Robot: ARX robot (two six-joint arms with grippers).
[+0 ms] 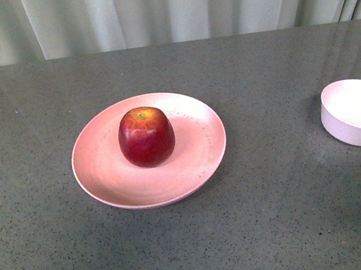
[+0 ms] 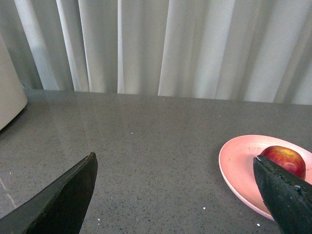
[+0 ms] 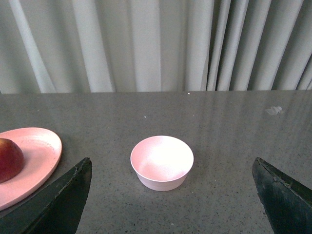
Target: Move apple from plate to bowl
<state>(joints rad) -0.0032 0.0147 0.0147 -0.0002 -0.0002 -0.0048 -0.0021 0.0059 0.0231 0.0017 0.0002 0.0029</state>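
1. Two grippers, both spread wide and holding nothing. The left gripper (image 2: 174, 160) shows its dark fingers far apart in its wrist view, and the right gripper (image 3: 171, 161) does the same. Neither appears in the front view, so I judge both to be on the robot's side of the plate (image 1: 104, 175).
2. No part of the transfer looks done: the apple (image 1: 146, 137) sits on the plate and the bowl (image 1: 347, 135) is empty. The step in hand reads as the reach toward the fruit.
3. The next move calls for one arm to come over the plate and lower its open jaws to either side of the apple, then close on its widest part. The skin is round and glossy, so an off-centre pinch could squirt it loose. The bowl is not much wider than the fruit, so the release will need careful centring.
4. The apple stands stem end up, a little beyond the plate's middle. It is dark red and shiny, with a yellow-orange patch around the stem hollow.
5. The plate is wide, shallow and matte pink, with faint specks near the rim.
6. The small, deep, pale pink bowl stands to the right of the plate, well apart from it.
7. Beyond the plate, the grey speckled table (image 1: 286, 228) runs to a pale pleated curtain (image 1: 145, 9).
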